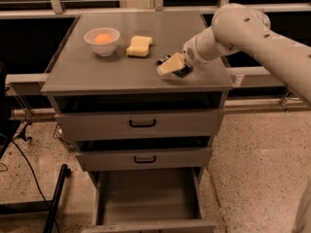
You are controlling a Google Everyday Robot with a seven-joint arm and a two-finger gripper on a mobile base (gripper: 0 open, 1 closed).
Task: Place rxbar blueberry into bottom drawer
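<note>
The rxbar blueberry [183, 72] is a dark flat bar lying on the grey cabinet top [116, 72], right of centre near the front edge. My gripper [170, 64], pale yellow at its tip, is down at the bar and covers most of it; only dark ends of the bar show on either side. The white arm [243, 28] reaches in from the right. The bottom drawer [148, 198] is pulled out below, with a plain grey inside and nothing in it.
A white bowl [102, 40] with an orange object stands at the back left of the top. A yellow sponge [139, 46] lies beside it. The two upper drawers [142, 124] with black handles are nearly shut. A black cable and pole lie on the floor at left.
</note>
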